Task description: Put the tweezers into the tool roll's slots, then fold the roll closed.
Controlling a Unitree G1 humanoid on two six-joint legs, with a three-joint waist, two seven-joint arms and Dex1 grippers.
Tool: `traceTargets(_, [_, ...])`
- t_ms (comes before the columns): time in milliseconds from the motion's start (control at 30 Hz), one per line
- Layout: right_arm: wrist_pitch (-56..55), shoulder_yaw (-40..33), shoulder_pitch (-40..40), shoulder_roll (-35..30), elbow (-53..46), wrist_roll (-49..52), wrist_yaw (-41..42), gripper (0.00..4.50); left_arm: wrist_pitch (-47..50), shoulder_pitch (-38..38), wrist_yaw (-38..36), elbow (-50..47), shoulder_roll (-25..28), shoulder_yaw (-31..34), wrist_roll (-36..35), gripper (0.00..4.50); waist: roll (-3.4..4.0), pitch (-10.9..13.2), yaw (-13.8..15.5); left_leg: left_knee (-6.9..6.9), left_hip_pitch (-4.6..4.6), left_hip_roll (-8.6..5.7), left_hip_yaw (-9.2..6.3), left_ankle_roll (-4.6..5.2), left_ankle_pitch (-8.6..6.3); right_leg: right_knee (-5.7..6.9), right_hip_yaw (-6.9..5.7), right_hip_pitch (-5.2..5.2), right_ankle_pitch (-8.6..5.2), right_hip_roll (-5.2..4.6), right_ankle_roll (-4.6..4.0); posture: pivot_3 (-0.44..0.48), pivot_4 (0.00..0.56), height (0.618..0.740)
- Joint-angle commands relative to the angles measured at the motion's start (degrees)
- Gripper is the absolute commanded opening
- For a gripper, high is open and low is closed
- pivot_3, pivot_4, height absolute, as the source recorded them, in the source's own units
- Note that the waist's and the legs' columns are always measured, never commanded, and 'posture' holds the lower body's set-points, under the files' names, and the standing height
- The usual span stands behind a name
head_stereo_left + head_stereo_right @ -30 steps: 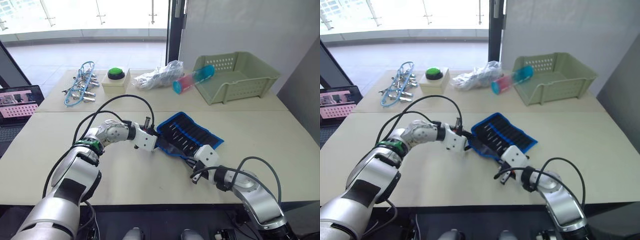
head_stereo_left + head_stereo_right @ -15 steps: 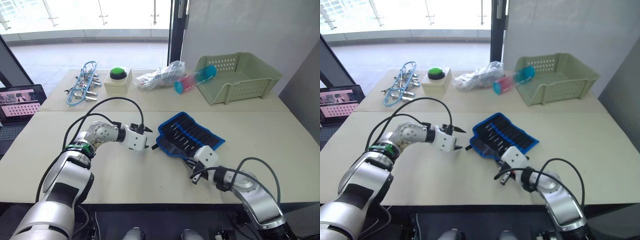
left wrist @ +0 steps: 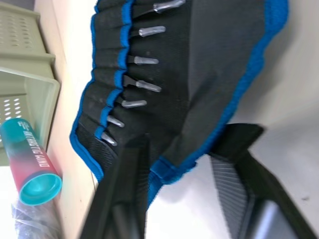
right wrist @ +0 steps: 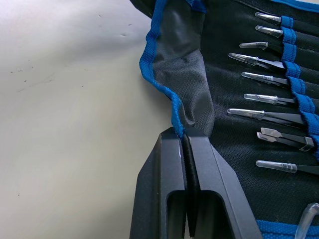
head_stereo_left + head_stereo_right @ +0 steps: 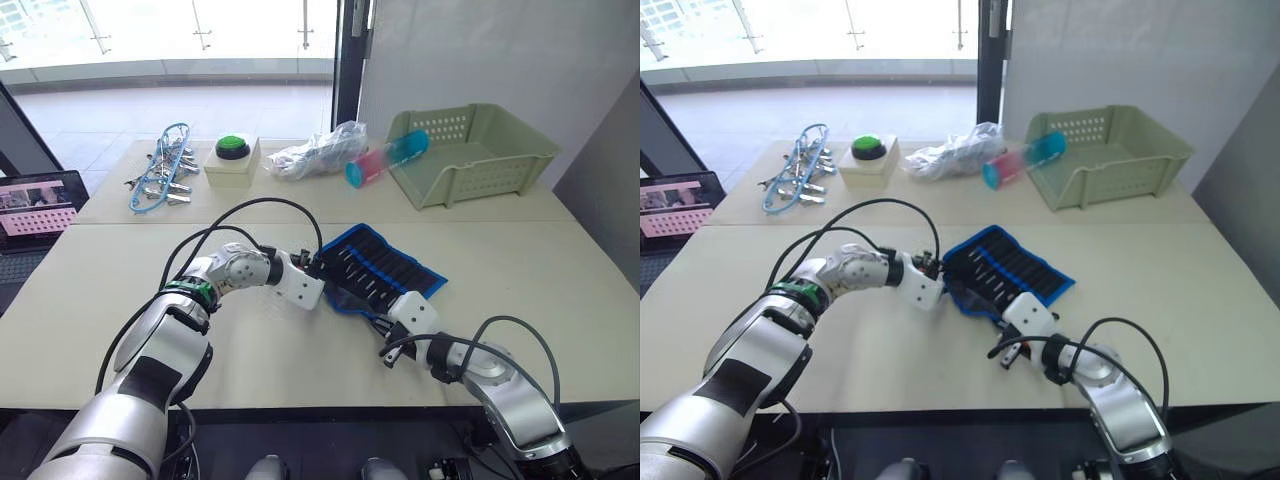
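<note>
Tweezers (image 4: 264,98) seated in slots (image 4: 299,94), right gripper (image 4: 185,144) pinching tool roll (image 4: 239,164) hem, left gripper (image 3: 184,164) seemingly spread astride its corner.

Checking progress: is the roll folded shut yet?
Still spread open: the roll lies flat, tweezers showing in its slots.

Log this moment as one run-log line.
stage: fold start | tweezers: in slots | tool roll: open on table | right gripper: shut on roll's blue edge | left gripper: open, straddling roll's corner
</note>
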Motion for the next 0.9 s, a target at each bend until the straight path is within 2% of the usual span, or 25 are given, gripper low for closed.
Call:
traceTargets(33, [-0.71,-1.14,-0.13,-0.12,-1.99,0.15,-0.32,0.0,-0.73,-1.84,0.13,-0.18,0.49,0.63,-1.0,0.31,0.0,0.0,0.01,0.0,0.0,0.0,0.0,0.0,0.0,0.0,0.0,0.0,0.0,0.0,0.0,0.0,0.15,0.74])
traceTargets(67, [-0.8,-1.19,-0.2,-0.23,-1.86,0.15,-0.2,0.0,-0.28,-1.76,-0.49,-0.06,0.43,0.83,-1.36,0.03,0.0,0.0,0.03,0.0,0.0,0.0,0.0,0.0,0.0,0.0,0.0,0.0,0.0,0.0,0.0,0.0,0.15,0.74])
traceTargets(333, [-2.36,-0.83,-2.34,-0.38,1.16,-0.56,0.18,0.0,2.04,0.4,-3.81,-1.25,1.66,2.74,-4.56,0.03,0.0,0.0,-0.1,0.01,0.01,0.0,0.0,0.0,0.0,0.0,0.0,0.0,0.0,0.0,0.0,0.0,0.15,0.74])
traceTargets(633, [-8.14,0.78,-8.5,0.13,10.37,-2.45,1.59,0.0,7.1,9.73,-12.31,-6.58,9.47,9.56,-14.28,0.03,0.01,0.0,-1.4,-0.03,0.05,0.08,-0.11,-0.01,0.01,0.25,0.0,-0.16,0.0,0.04,0.0,0.0,0.15,0.74])
traceTargets(733, [-9.52,1.13,-9.28,-0.19,11.75,-2.39,2.65,0.0,11.3,15.25,-18.69,-13.05,10.95,12.34,-20.66,0.03,0.01,-0.01,-1.49,-0.03,0.05,0.08,-0.18,-0.01,0.01,0.25,0.01,-0.18,0.0,0.03,0.0,0.0,0.15,0.74])
traceTargets(833, [-10.38,0.75,-9.42,-0.88,12.19,-1.93,4.17,0.0,20.07,23.6,-28.66,-25.5,12.55,13.89,-29.51,0.03,0.03,-0.02,-1.63,-0.03,0.06,0.12,-0.31,-0.01,0.01,0.26,0.04,-0.19,0.0,0.03,-0.01,0.0,0.15,0.74])
traceTargets(900, [-11.06,0.49,-8.86,-1.66,12.09,-1.52,5.66,0.0,29.18,29.89,-34.83,-36.21,14.23,14.28,-35.45,0.03,0.05,-0.03,-1.81,-0.04,0.08,0.18,-0.32,0.0,0.0,0.27,0.06,-0.2,0.0,0.06,-0.01,0.0,0.15,0.74])
